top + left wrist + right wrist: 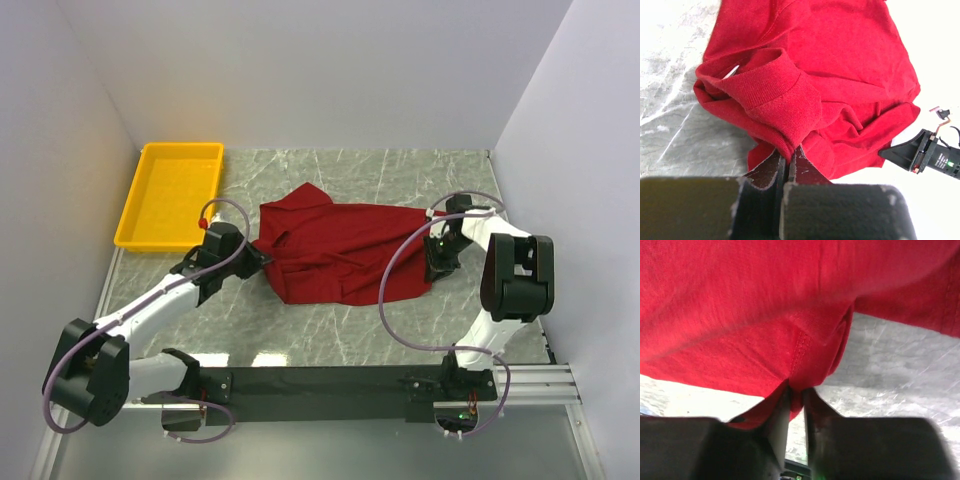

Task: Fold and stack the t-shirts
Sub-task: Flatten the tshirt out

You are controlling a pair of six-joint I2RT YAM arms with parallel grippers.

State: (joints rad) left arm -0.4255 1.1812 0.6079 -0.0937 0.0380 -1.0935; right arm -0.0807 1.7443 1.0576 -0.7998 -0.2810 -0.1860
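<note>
Dark red cloth, the t-shirt point(345, 250) lay rumpled and unfolded at the middle of the top view, spread crosswise between the two arms on the marbled table point(330, 335). At its left edge the left gripper point(262, 258) was closed tight on a fold just below the ribbed neck band point(765, 82), where a sliver of white label point(731, 73) showed. At its right edge the right gripper point(438, 266) had its jaws pinched on a stitched hem, with the cloth raised off the table in the right wrist view.

The step in hand looked like stretching the shirt flat before the first fold. To do it well, both arms should probably draw apart evenly and low, with just enough tension to pull out the wrinkles at the middle without dragging the thin pinch from either jaw. The right grip seemed shallow and might slip. A yellow tray point(150, 215) sat apart in the upper left.
</note>
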